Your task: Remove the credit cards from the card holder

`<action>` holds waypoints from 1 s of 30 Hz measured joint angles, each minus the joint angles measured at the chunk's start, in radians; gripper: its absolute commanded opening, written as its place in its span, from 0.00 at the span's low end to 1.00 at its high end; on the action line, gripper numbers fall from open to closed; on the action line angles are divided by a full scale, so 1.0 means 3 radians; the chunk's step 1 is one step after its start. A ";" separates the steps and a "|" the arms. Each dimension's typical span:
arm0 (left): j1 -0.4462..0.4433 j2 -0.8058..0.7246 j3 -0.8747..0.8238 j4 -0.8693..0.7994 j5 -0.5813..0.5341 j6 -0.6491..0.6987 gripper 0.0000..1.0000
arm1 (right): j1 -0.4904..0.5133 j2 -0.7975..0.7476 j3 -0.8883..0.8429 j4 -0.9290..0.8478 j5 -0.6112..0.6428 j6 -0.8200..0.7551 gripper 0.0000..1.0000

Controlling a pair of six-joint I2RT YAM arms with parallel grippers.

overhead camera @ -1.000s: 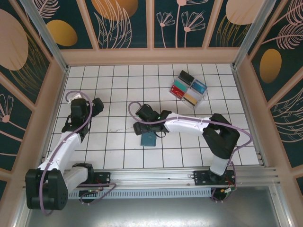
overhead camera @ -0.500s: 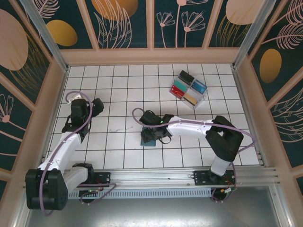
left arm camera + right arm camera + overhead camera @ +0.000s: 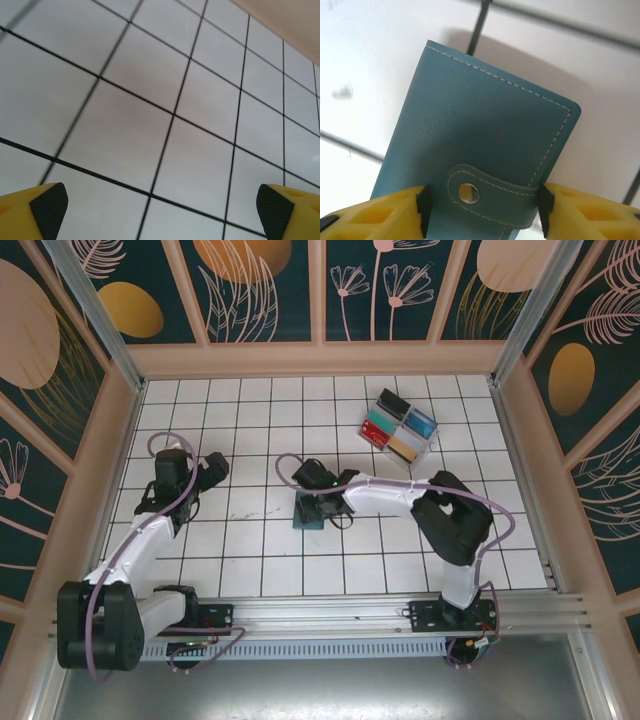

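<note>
Near the middle of the top view, just left of centre, the slim teal stitched-leather card holder (image 3: 308, 516) lies flat on the white tiled table (image 3: 250, 560). My right end effector (image 3: 485, 212) is down on it. In the right wrist view my black pads (image 3: 425, 212) are part open over its face at the lower part of the frame, right where the strap with the metal snap (image 3: 466, 192) crosses, so I am not pinching the holder across its width.

That spot worries me: the snap looks fastened, and squeezing over the strap would only keep the flap shut. The leather is soft and thin (an edge grip has little to bite on), so it could bow, bind the credit cards I take to be inside, or twist out of my pads if I lift.

My left end effector (image 3: 160, 212) is spread wide over bare tiles at the left of the top view, well apart from the holder. With nothing there to brace or unsnap it, I may just drag it across the table.
</note>
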 measured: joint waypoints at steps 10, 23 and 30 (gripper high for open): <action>-0.0072 0.0436 -0.0052 0.0234 0.0835 -0.0243 0.99 | -0.0131 0.0237 0.0245 0.0350 -0.0018 -0.0355 0.67; -0.0554 0.0746 -0.0050 0.0539 0.1254 -0.0685 0.79 | -0.0651 -0.0468 -0.0417 0.0960 -0.0673 0.0500 0.64; -0.0813 0.1102 0.0058 0.0632 0.1339 -0.0851 0.58 | -0.0796 -0.0437 -0.0510 0.1129 -0.1016 0.0860 0.47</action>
